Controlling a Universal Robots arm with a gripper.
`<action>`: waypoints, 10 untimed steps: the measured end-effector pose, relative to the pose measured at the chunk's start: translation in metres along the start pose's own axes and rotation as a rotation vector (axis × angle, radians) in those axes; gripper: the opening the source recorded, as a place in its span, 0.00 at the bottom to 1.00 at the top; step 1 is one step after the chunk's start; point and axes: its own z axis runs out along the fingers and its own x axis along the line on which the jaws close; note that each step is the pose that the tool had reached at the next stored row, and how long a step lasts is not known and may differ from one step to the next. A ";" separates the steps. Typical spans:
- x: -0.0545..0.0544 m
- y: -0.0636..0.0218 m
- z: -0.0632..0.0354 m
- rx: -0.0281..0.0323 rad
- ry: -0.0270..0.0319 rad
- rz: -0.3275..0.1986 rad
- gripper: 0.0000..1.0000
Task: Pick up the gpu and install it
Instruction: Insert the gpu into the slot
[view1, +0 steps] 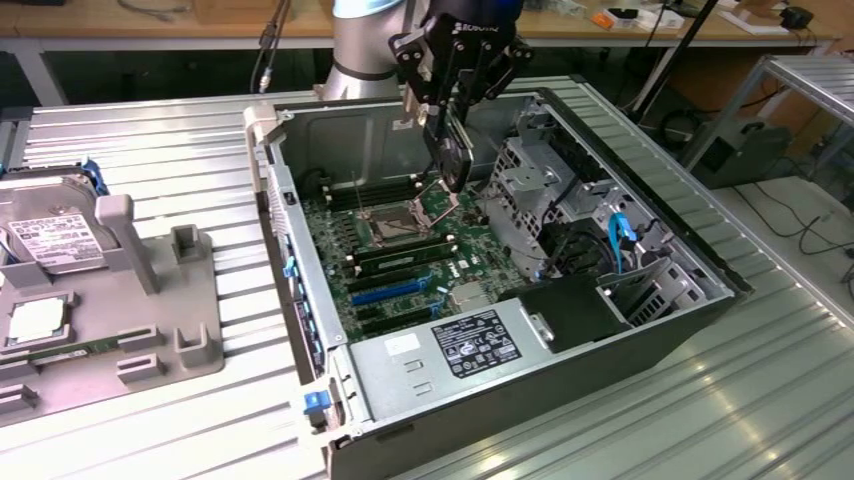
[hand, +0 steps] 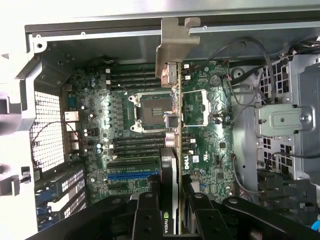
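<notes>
Matt metal gpu (hand: 170, 165) bracket, ribbed metal table (view1: 147, 150)

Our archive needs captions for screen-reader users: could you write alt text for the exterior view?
The gripper holds the gpu on edge above the motherboard inside an open computer case. A hard drive rests in a grey holder at the exterior view's left.

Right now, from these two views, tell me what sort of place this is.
Probably a robotics lab or computer assembly workshop: an open computer case sits on a ribbed metal table, the gripper holds the gpu above its motherboard, and cluttered wooden benches stand behind.
</notes>
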 end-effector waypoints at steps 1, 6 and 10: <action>0.000 0.0000 0.0000 0.0000 0.0000 0.000 0.27; 0.000 0.0000 0.0000 -0.0003 0.0004 -0.010 0.27; 0.000 0.0000 0.0000 -0.0011 0.0016 -0.036 0.27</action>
